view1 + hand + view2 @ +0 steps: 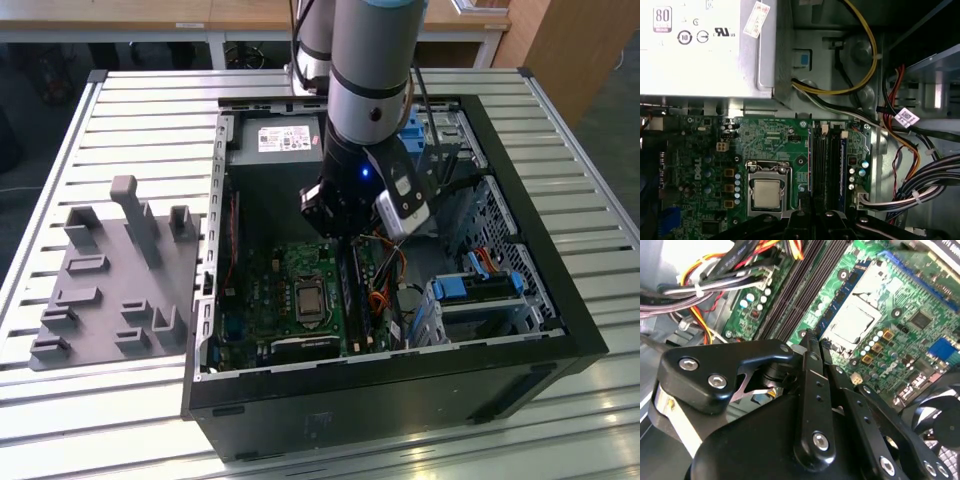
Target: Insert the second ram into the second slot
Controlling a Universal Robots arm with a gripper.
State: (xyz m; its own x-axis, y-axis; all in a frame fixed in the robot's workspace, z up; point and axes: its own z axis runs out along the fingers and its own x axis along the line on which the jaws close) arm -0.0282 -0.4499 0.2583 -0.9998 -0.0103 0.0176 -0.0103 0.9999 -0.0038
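My gripper (342, 232) hangs inside the open computer case (560, 300), just above the back end of the memory slots (352, 290). In the second wrist view its black fingers (812, 347) are closed on the edge of a ram stick, which shows at their tips. The slots run as dark parallel strips (827, 160) beside the processor socket (766, 192), with a blue strip (843, 165) along their outer side. None of the dark strips is the second ram seated in the second slot. The green motherboard (900, 315) lies under the fingers.
A grey power supply (285, 140) fills the case's far end. Bundled cables (920, 185) and blue drive-bay clips (470, 288) crowd the exterior view's right. A grey holder plate (110, 270) with upright posts lies outside the case on the slatted table (150, 110).
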